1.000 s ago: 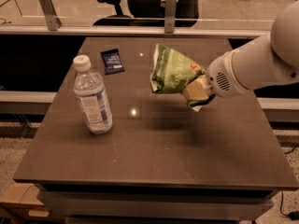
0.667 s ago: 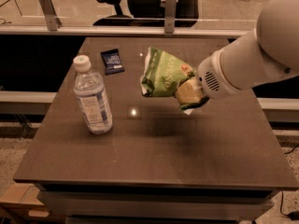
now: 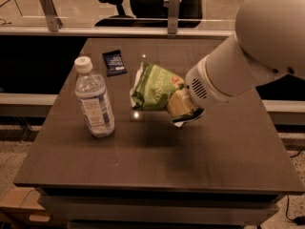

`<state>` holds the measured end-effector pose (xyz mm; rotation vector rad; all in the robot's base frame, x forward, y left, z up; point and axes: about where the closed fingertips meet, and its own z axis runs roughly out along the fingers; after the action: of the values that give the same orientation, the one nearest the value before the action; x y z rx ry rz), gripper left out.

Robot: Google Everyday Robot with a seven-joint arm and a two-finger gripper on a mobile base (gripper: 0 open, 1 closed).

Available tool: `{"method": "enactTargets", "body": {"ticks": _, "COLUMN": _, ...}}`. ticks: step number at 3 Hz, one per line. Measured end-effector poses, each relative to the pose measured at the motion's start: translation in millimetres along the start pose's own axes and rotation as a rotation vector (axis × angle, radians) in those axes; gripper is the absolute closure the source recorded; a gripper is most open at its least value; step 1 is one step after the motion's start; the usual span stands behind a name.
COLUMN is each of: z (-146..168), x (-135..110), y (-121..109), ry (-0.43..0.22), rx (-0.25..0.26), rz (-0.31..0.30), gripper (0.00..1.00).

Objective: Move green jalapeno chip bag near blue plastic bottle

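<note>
At the left of the table (image 3: 57, 166) we see the bottle (image 3: 94, 99) standing upright with its cap on. The small dark packet (image 3: 115, 62) lies flat behind it, a little to the right. Right of the bottle, with a clear gap between them, the chip bag (image 3: 153, 87) hangs in the air above the tabletop, tilted, its shadow on the wood below. At its right-hand lower edge sits the gripper (image 3: 182, 107), closed tight on the foil, so most of the bag sticks out to the left of the jaws, towards the bottle. The bulky white arm (image 3: 248, 56) fills the right side.

We judge this to be the carry, close to the set-down. To do it well we should bring the bag down gently into that gap, short of the bottle, since a tall bottle could tip if the bag's leading edge brushes it. We should open the jaws only once the bag rests on the table.
</note>
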<state>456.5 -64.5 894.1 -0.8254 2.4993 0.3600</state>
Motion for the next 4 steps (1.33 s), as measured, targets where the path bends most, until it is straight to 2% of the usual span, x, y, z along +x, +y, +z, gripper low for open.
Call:
{"method": "enactTargets", "body": {"ticks": 2, "z": 27.5, "x": 22.4, "y": 14.6, "ry": 0.038, "rx": -0.129, "rz": 0.075, "gripper": 1.0}}
{"method": "enactTargets", "body": {"ticks": 4, "z": 52.4, "x": 25.5, "y": 22.6, "ry": 0.05, "rx": -0.232, "rz": 0.062, "gripper": 1.0}}
